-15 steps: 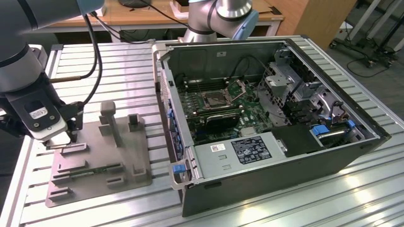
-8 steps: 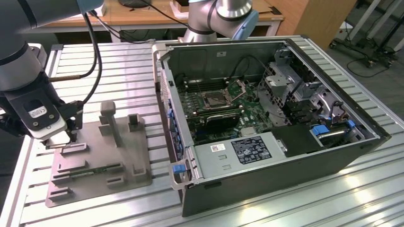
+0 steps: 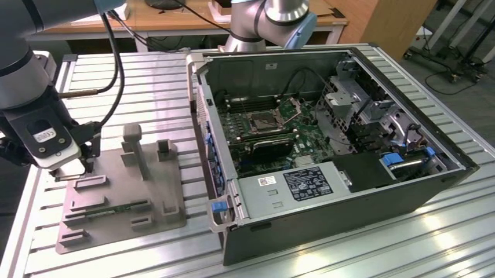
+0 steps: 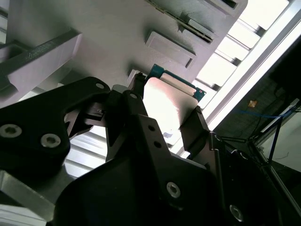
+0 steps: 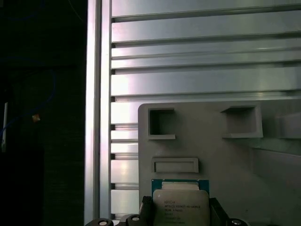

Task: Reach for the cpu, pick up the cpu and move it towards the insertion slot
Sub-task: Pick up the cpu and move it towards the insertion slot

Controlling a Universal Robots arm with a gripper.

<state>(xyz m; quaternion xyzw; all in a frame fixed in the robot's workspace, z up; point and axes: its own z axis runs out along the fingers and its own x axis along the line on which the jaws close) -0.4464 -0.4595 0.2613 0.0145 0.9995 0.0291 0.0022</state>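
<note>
The cpu (image 5: 181, 205) is a small, thin square chip. A pale silvery metal lid with faint print sits on a green board, whose edge shows as a narrow rim around the lid. In the second wrist view the lid glares almost white. The chip lies at an edge of the grey plastic fixture (image 5: 211, 146), just beside a shallow rectangular recess (image 5: 175, 165) and close to where the fixture meets the ribbed aluminium desk (image 5: 197, 70). The tool (image 4: 167, 106) is clenched on the cpu: its two black fingers (image 4: 196, 123) stand against opposite edges of the chip, which sits squarely between them. I cannot tell whether the chip has left the fixture's surface. Both wrist views give the close detail of the green rim, the lid and the fingers flanking it. The exterior view gives the wider layout, with the tool over the fixture's far-left corner at the exterior view's left. A long green memory stick (image 3: 116, 209) lies in the fixture's near part. The open computer case (image 3: 402, 194) stands well apart at the exterior view's right. Inside it, on the motherboard, is the insertion slot (image 3: 267, 122), a square silver-framed socket with a dark centre, far from the tool and the chip.
</note>
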